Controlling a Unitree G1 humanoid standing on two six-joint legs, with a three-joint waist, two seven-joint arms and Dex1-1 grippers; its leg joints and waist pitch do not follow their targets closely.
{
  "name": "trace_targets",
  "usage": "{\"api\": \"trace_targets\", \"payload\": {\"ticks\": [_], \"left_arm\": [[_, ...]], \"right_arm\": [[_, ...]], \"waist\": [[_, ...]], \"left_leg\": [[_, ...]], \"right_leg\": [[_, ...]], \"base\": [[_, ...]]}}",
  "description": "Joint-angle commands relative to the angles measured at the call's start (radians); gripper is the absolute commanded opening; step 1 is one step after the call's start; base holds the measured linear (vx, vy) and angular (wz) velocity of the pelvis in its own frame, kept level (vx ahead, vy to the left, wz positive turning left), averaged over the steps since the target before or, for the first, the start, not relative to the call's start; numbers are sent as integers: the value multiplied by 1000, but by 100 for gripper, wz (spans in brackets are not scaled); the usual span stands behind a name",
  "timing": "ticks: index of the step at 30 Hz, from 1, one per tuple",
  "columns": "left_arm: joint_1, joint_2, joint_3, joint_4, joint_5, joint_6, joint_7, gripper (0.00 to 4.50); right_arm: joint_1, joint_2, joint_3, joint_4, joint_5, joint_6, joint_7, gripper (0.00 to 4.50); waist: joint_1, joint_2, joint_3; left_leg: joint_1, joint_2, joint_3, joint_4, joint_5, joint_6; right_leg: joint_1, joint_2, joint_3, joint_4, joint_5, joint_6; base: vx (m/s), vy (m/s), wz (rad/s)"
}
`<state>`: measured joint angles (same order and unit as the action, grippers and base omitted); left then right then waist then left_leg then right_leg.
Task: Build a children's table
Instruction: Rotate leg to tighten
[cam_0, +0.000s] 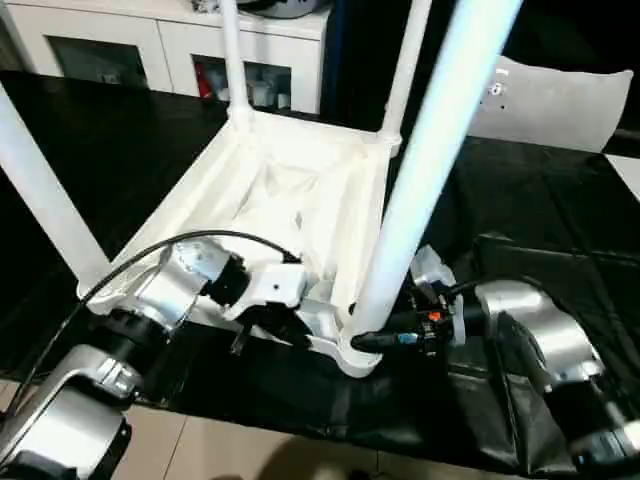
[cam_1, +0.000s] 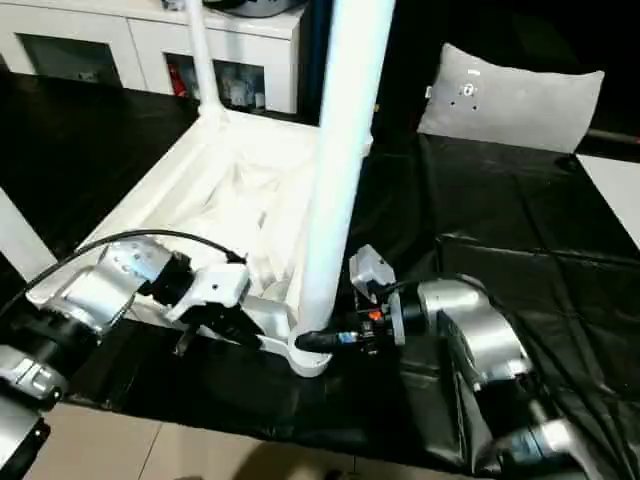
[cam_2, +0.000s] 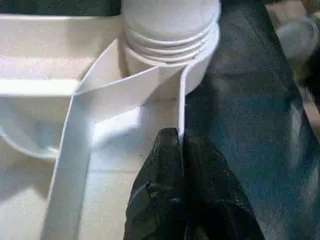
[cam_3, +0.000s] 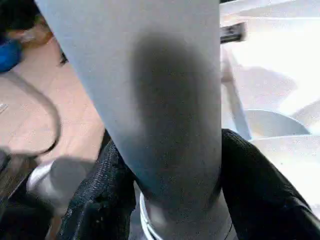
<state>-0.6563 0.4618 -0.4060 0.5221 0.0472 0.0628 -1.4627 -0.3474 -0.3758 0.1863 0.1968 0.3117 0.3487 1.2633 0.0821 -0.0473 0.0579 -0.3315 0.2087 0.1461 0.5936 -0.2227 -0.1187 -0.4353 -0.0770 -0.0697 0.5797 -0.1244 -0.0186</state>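
The upturned table top (cam_0: 290, 200) lies ribbed side up at the centre of the black sheet (cam_0: 540, 210), legs rising from its sockets. At seven o'clock, the left gripper (cam_2: 181, 137) pinches the top's thin rim wall, likely steadying it. At five o'clock, the right gripper (cam_3: 170, 165) clasps the near leg (cam_0: 420, 190) just above its corner socket (cam_0: 355, 350), probably to twist it in. No writing is legible anywhere.

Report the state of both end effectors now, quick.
Left end effector: shut on the thin side wall of the white plastic ribbed table top.
Right end effector: shut on the long white tubular leg near its socket.
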Motion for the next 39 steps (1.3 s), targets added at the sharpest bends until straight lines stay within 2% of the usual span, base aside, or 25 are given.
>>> {"api": "trace_targets", "payload": {"ticks": [1, 2, 3, 5, 6, 7, 9, 10, 13, 15, 16, 17, 19, 21, 22, 24, 27, 28, 29, 30, 33, 34, 36, 37, 39], "left_arm": [[13, -49, 27, -34, -3, 110, 137, 0], [16, -56, 32, -45, -4, 129, 155, 0], [21, -80, 47, -69, -4, 188, 206, 0], [23, -101, 58, -84, -1, 232, 248, 0], [19, -133, 71, -94, 1, 273, 299, 0], [14, -163, 82, -102, 8, 304, 348, 0], [1, -218, 103, -107, 21, 353, 441, 0], [-4, -238, 107, -110, 27, 370, 471, 0], [-24, -307, 124, -103, 46, 407, 581, 0], [-29, -338, 125, -107, 63, 423, 637, 0], [-30, -346, 125, -108, 65, 425, 651, 0], [-31, -350, 119, -106, 72, 417, 659, 0], [-31, -351, 116, -105, 76, 414, 663, 0], [-27, -349, 109, -113, 83, 421, 663, 0], [-22, -341, 106, -116, 85, 417, 658, 0], [-6, -305, 100, -119, 88, 398, 634, 0], [6, -264, 97, -113, 85, 365, 590, 0], [6, -264, 97, -113, 85, 365, 590, 0], [9, -251, 95, -111, 84, 351, 574, 0], [15, -215, 90, -104, 77, 320, 524, 0], [21, -182, 85, -99, 64, 286, 467, 0], [26, -159, 76, -94, 57, 239, 424, 0], [33, -117, 57, -83, 50, 186, 353, 0], [39, -84, 39, -70, 46, 118, 294, 0], [40, -61, 24, -62, 49, 85, 256, 0]], "right_arm": [[7, 80, 7, -29, 10, 56, -139, 207], [8, 97, 4, -28, -2, 58, -174, 207], [11, 145, -6, -24, -29, 71, -275, 207], [12, 182, -16, -22, -45, 85, -349, 207], [10, 229, -31, -11, -62, 90, -438, 207], [10, 268, -42, -6, -76, 96, -507, 207], [11, 335, -60, 8, -103, 87, -627, 206], [11, 362, -73, 13, -110, 92, -682, 206], [8, 445, -104, 33, -143, 93, -854, 206], [9, 486, -116, 31, -168, 89, -931, 206], [10, 494, -117, 29, -172, 83, -944, 261], [11, 498, -116, 26, -182, 64, -953, 275], [12, 500, -117, 24, -187, 52, -957, 281], [15, 500, -120, 17, -197, 34, -964, 296], [20, 487, -127, 7, -195, 25, -958, 321], [32, 430, -154, -24, -169, 13, -898, 330], [49, 335, -151, -61, -130, 9, -751, 363], [49, 335, -151, -61, -130, 9, -751, 371], [53, 310, -151, -70, -116, 14, -712, 376], [60, 239, -152, -79, -102, 14, -623, 383], [64, 175, -146, -80, -98, 1, -537, 410], [63, 140, -144, -76, -90, -3, -486, 426], [56, 87, -146, -60, -77, -25, -404, 426], [45, 43, -140, -40, -70, -53, -326, 426], [36, 14, -135, -29, -52, -63, -259, 426]], "waist": [[-9, 4, -60], [-11, 2, -59], [-18, 1, -56], [-37, 0, -53], [-49, 5, -53], [-59, -2, -53], [-70, 4, -54], [-75, 2, -54], [-80, 12, -57], [-81, 15, -60], [-81, 13, -58], [-80, 13, -59], [-79, 15, -62], [-76, 15, -65], [-74, 13, -65], [-71, 15, -68], [-66, 15, -70], [-65, 13, -72], [-62, 16, -72], [-62, 18, -73], [-59, 16, -70], [-58, 15, -70], [-57, 13, -68], [-54, 14, -68], [-49, 12, -66]], "left_leg": [[-14, 6, 21, -78, -156, 21], [-15, 4, 20, -78, -172, 17], [-17, 1, 16, -79, -198, 10], [-20, -4, 12, -78, -220, 2], [-23, -8, 9, -77, -230, 2], [-26, -12, 8, -72, -235, 8], [-19, -15, 10, -66, -242, 13], [-18, -18, 10, -64, -245, 22], [-17, -11, 6, -71, -255, 33], [-18, -6, 4, -77, -259, 34], [-18, -4, 5, -79, -269, 37], [-16, -4, 5, -79, -272, 39], [-20, 0, 5, -82, -258, 44], [-24, 3, 8, -83, -220, 48], [-25, 2, 10, -82, -201, 50], [-25, 2, 12, -80, -175, 58], [-28, 3, 13, -77, -132, 84], [-28, 3, 15, -75, -110, 95], [-27, 3, 15, -73, -102, 98], [-32, 3, 14, -73, -85, 102], [-29, 5, 16, -72, -100, 112], [-28, 6, 16, -73, -109, 107], [-26, 7, 16, -74, -131, 102], [-24, 9, 15, -74, -144, 101], [-21, 10, 17, -74, -154, 97]], "right_leg": [[69, -46, 34, -64, -433, -150], [70, -45, 32, -68, -468, -135], [69, -46, 28, -78, -545, -100], [66, -46, 20, -91, -625, -58], [68, -46, 15, -96, -658, -38], [66, -44, 9, -106, -688, -17], [55, -43, 5, -114, -701, -14], [55, -41, -1, -120, -709, -9], [57, -41, -7, -121, -656, -27], [60, -42, -6, -114, -597, -45], [58, -42, -4, -114, -575, -52], [58, -42, -2, -112, -563, -57], [63, -44, 4, -102, -506, -77], [68, -47, 12, -90, -420, -111], [70, -47, 14, -84, -384, -127], [75, -48, 16, -79, -349, -144], [81, -47, 16, -71, -280, -169], [83, -47, 18, -67, -249, -180], [83, -48, 18, -65, -237, -190], [88, -50, 17, -62, -224, -200], [87, -49, 18, -64, -237, -207], [86, -49, 17, -66, -262, -202], [84, -49, 16, -70, -307, -189], [82, -50, 15, -73, -327, -185], [79, -51, 16, -75, -345, -179]], "base": [[0, 0, 0], [0, 0, 0], [0, 0, 0], [0, 0, 0], [0, 0, 0], [0, 0, 0], [0, 0, 0], [0, 0, 0], [0, 0, 0], [0, 0, 0], [0, 0, 0], [0, 0, 0], [0, 0, 0], [0, 0, 0], [0, 0, 0], [0, 0, 0], [0, 0, 0], [0, 0, 0], [0, 0, 0], [0, 0, 0], [0, 0, 0], [0, 0, 0], [0, 0, 0], [0, 0, 0], [0, 0, 0]]}}
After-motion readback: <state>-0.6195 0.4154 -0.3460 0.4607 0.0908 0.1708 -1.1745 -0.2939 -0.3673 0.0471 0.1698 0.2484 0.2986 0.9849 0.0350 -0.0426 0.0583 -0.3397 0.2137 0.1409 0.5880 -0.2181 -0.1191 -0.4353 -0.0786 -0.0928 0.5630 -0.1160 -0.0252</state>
